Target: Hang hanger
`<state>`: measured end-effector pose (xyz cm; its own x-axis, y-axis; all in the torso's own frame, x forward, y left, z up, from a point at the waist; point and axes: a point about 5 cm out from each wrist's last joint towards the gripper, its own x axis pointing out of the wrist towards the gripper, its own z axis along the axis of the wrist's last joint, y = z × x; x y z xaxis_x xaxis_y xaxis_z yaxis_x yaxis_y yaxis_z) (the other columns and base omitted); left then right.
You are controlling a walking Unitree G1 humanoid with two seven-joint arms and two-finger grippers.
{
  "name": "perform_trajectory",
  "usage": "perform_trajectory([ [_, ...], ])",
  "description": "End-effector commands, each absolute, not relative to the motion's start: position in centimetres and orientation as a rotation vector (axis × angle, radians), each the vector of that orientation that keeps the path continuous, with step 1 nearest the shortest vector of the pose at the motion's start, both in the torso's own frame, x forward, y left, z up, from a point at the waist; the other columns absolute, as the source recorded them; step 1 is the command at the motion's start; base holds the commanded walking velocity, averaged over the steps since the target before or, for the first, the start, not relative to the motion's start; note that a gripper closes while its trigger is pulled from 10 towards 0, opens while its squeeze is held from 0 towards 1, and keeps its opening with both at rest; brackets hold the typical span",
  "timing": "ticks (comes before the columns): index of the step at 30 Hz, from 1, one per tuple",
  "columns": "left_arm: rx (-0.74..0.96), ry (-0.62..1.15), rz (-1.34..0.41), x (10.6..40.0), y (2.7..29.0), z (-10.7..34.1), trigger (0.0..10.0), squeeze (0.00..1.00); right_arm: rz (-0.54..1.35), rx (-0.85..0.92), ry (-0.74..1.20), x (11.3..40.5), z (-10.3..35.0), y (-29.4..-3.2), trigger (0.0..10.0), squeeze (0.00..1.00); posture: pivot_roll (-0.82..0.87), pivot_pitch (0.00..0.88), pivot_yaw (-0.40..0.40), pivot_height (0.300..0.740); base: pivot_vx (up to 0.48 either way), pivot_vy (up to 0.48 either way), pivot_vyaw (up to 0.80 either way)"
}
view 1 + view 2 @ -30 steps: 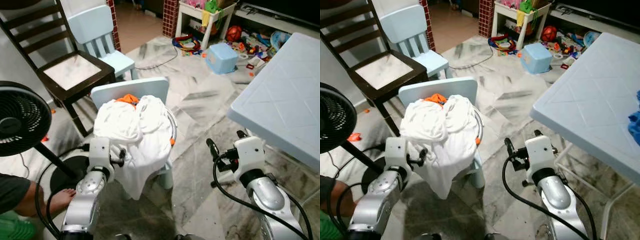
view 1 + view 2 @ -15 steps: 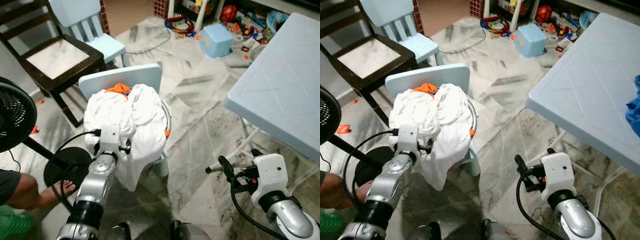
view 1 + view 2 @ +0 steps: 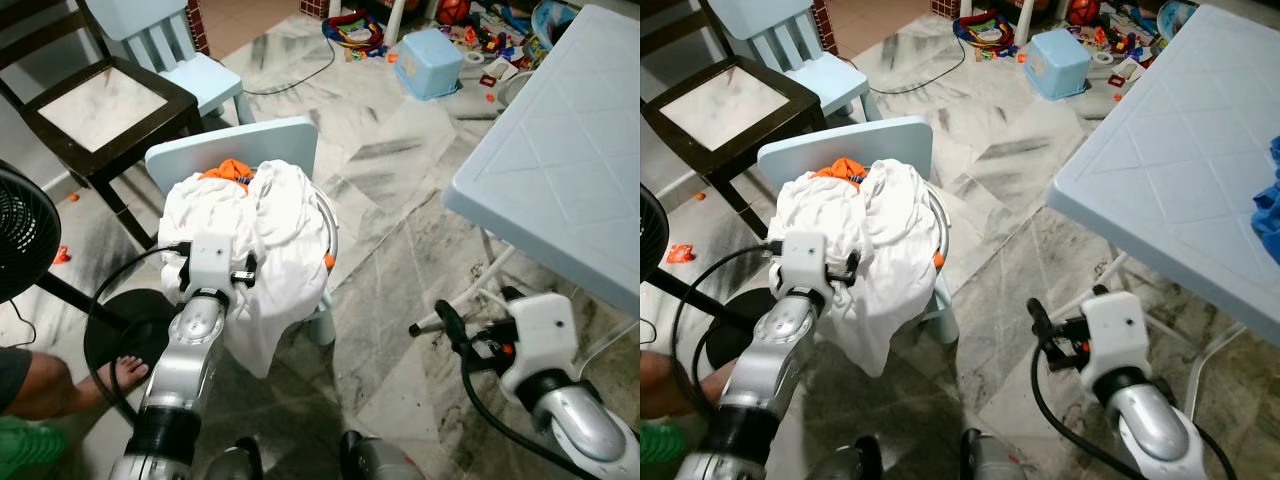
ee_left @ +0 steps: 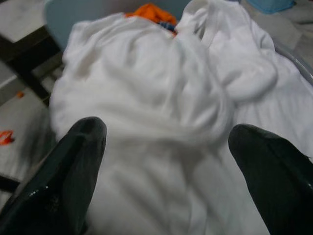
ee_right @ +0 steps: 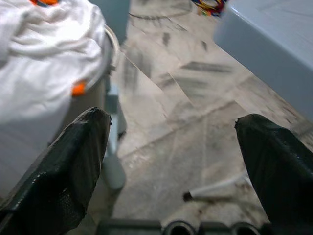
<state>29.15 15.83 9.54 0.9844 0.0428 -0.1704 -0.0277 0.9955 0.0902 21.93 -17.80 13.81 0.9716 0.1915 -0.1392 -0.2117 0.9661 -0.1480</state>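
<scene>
Marble floor (image 3: 400,250) surrounds a small blue chair (image 3: 240,155) heaped with white clothes (image 4: 161,122). Left gripper (image 4: 166,161), fingers spread, hovers against the heap; right gripper (image 5: 173,161), also spread, hangs well apart.

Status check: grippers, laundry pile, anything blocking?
Left gripper open, at the white clothes heaped on the small blue chair. Right gripper open, high over the floor. Hanger not made out. Fan and a person's foot close on the left.
</scene>
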Motion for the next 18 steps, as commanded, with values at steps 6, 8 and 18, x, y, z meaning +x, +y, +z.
perform_trajectory([
  [6, 0.095, 0.119, 0.031, 24.2, 16.1, 10.1, 10.0, 0.00, 0.204, -0.130, 0.102, 23.5, 13.5, -17.3, 10.0, 0.00, -0.02, 0.198, -0.036, 0.740, 0.000, 0.000, 0.00],
  [8, 0.112, 0.073, 0.043, 22.4, 16.7, 10.9, 10.0, 0.00, 0.201, -0.105, 0.063, 24.3, 13.8, -17.0, 10.0, 0.00, 0.00, 0.188, -0.035, 0.740, 0.000, 0.000, 0.00],
  [18, 0.146, 0.033, -0.003, 21.9, 17.8, 12.2, 10.0, 0.00, 0.088, -0.054, -0.026, 26.0, 14.1, -17.3, 10.0, 0.00, 0.04, 0.133, 0.002, 0.740, 0.000, 0.000, 0.00],
])
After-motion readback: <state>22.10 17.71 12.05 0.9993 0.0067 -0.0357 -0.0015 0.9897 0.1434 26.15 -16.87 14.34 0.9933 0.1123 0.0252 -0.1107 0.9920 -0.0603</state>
